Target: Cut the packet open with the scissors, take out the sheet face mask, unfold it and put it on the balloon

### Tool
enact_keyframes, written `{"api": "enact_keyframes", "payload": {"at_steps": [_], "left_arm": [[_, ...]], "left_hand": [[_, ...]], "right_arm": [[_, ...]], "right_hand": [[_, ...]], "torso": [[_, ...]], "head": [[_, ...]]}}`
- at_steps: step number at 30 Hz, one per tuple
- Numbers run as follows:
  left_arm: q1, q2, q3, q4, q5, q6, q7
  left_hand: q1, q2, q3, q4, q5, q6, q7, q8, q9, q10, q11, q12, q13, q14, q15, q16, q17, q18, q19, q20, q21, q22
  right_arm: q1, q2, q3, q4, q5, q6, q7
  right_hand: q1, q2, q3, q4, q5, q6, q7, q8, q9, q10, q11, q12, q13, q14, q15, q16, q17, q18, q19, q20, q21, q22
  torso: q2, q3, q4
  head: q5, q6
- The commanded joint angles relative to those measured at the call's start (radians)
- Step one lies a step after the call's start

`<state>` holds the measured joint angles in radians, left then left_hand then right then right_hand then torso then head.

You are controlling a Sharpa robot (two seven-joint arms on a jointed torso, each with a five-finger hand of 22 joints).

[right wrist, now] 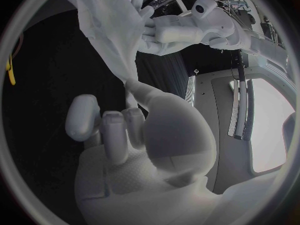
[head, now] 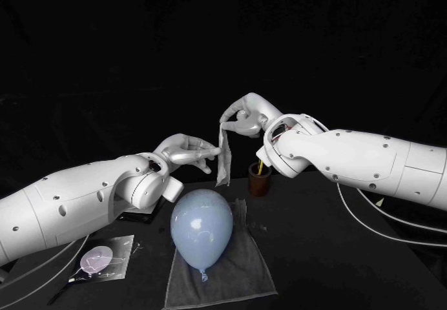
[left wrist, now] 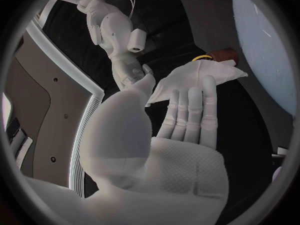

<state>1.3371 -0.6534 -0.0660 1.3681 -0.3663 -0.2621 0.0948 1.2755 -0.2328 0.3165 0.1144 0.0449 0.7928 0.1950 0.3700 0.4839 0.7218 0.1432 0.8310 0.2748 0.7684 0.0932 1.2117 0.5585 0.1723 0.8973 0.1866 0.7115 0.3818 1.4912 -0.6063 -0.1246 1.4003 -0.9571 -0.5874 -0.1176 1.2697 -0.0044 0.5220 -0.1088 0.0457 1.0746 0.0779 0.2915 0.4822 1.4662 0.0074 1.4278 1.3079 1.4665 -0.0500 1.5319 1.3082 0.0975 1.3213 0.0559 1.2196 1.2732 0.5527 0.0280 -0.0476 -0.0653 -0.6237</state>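
The white sheet mask (head: 223, 158) hangs as a folded strip above the table. My right hand (head: 246, 116) pinches its upper end, and my left hand (head: 190, 152), still part open, reaches its side partway down. In the left wrist view the mask (left wrist: 195, 79) lies against the left hand's fingertips (left wrist: 190, 97). From the right wrist, the mask (right wrist: 106, 27) stretches from my right hand (right wrist: 142, 130) to my left hand (right wrist: 167, 32). The pale blue balloon (head: 202, 226) lies on a grey towel (head: 238, 278) below the mask. The balloon (left wrist: 269, 45) also appears in the left wrist view.
A brown cup (head: 259, 179) holding yellow-handled scissors (head: 258, 168) stands just right of the balloon, under my right arm. The opened packet (head: 105, 258) lies flat at the table's front left. Cables trail along the right side.
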Motion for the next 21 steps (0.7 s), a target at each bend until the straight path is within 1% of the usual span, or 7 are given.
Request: {"api": "enact_keyframes", "payload": {"at_steps": [1,5,9,12,13,17,21], "left_arm": [[-0.001,0.005,0.001,0.003,-0.08,-0.027,-0.011],[-0.002,0.009,0.001,0.005,-0.107,-0.029,-0.009],[-0.006,0.013,0.001,0.013,-0.13,-0.015,0.009],[-0.007,0.015,0.001,0.017,-0.139,-0.015,0.016],[-0.007,0.016,0.001,0.017,-0.141,-0.017,0.017],[-0.007,0.02,0.001,0.014,-0.143,-0.028,0.019],[-0.008,0.023,0.001,0.009,-0.136,-0.045,0.014]], "left_hand": [[0.016,0.001,-0.007,-0.003,0.003,0.001,0.004,-0.002,0.002,-0.008,0.002,0.008,0.002,-0.009,0.001,0.005,-0.001,0.011,0.005,0.003,-0.008,-0.003],[0.024,0.0,-0.019,-0.003,0.003,0.001,0.005,-0.002,0.003,-0.01,0.003,0.011,0.002,-0.01,0.001,0.007,-0.002,0.011,0.008,0.003,-0.012,-0.006],[0.033,-0.003,-0.066,0.005,0.002,0.0,0.004,-0.001,0.006,-0.014,0.003,0.02,0.003,-0.016,0.002,0.008,-0.005,0.01,0.009,0.005,-0.028,-0.017],[0.045,0.007,-0.101,0.014,0.002,-0.003,0.004,-0.001,0.008,-0.019,0.003,0.024,0.003,-0.021,0.002,0.009,-0.007,0.01,0.011,0.006,-0.038,-0.024],[0.057,0.016,-0.125,0.02,0.002,-0.005,0.004,-0.002,0.009,-0.023,0.003,0.027,0.003,-0.022,0.003,0.011,-0.008,0.01,0.015,0.006,-0.044,-0.029],[0.072,0.03,-0.14,0.025,0.003,-0.005,0.004,-0.001,0.01,-0.023,0.003,0.03,0.003,-0.021,0.002,0.014,-0.009,0.01,0.019,0.006,-0.049,-0.033],[0.104,0.06,-0.138,0.026,0.003,-0.003,0.003,-0.002,0.011,-0.018,0.001,0.036,0.002,-0.012,0.0,0.02,-0.01,0.011,0.029,0.003,-0.051,-0.036]], "right_arm": [[0.001,0.002,0.001,0.0,-0.001,-0.017,-0.002],[0.001,0.006,0.001,0.002,-0.001,-0.016,-0.002],[0.001,0.012,0.001,-0.001,-0.001,-0.013,-0.004],[0.001,0.015,0.001,-0.002,-0.001,-0.012,-0.006],[0.001,0.016,0.001,-0.002,-0.001,-0.012,-0.006],[0.001,0.017,0.001,0.0,-0.001,-0.011,-0.006],[0.001,0.016,0.001,0.004,-0.001,-0.011,-0.006]], "right_hand": [[0.006,0.005,0.005,-0.002,0.003,0.007,0.002,0.007,0.01,0.04,-0.004,0.005,0.139,0.074,-0.004,0.005,0.197,-0.001,0.008,0.0,0.006,0.002],[0.006,0.005,0.005,-0.002,0.003,0.007,0.002,0.007,0.01,0.04,-0.004,0.005,0.139,0.074,-0.004,0.005,0.197,-0.001,0.008,0.0,0.006,0.002],[0.006,0.004,0.006,-0.002,0.003,0.007,0.002,0.008,0.011,0.04,-0.004,0.004,0.138,0.074,-0.004,0.005,0.198,-0.001,0.008,0.0,0.006,0.002],[0.006,0.004,0.006,-0.002,0.003,0.007,0.002,0.008,0.011,0.04,-0.004,0.004,0.138,0.074,-0.004,0.005,0.198,-0.001,0.008,0.0,0.006,0.002],[0.006,0.004,0.006,-0.002,0.003,0.007,0.002,0.008,0.011,0.04,-0.004,0.004,0.138,0.074,-0.004,0.005,0.198,-0.001,0.008,0.0,0.006,0.002],[0.006,0.004,0.006,-0.002,0.003,0.007,0.002,0.008,0.011,0.04,-0.004,0.004,0.138,0.074,-0.004,0.005,0.198,-0.001,0.008,0.0,0.006,0.002],[0.006,0.004,0.006,-0.002,0.003,0.007,0.002,0.008,0.011,0.04,-0.004,0.004,0.138,0.074,-0.004,0.005,0.198,-0.001,0.008,0.0,0.006,0.002]], "torso": [[0.0,0.0004,0.0003],[0.0,0.0006,-0.0005],[0.0,0.0001,-0.0017],[0.0,0.0004,-0.001],[0.0,0.0002,-0.0009],[0.0,0.0007,-0.0006],[0.0,0.001,-0.0006]], "head": [[0.002,0.0],[0.003,0.001],[0.002,0.003],[0.002,0.003],[0.002,0.003],[0.0,0.003],[0.001,0.003]]}}
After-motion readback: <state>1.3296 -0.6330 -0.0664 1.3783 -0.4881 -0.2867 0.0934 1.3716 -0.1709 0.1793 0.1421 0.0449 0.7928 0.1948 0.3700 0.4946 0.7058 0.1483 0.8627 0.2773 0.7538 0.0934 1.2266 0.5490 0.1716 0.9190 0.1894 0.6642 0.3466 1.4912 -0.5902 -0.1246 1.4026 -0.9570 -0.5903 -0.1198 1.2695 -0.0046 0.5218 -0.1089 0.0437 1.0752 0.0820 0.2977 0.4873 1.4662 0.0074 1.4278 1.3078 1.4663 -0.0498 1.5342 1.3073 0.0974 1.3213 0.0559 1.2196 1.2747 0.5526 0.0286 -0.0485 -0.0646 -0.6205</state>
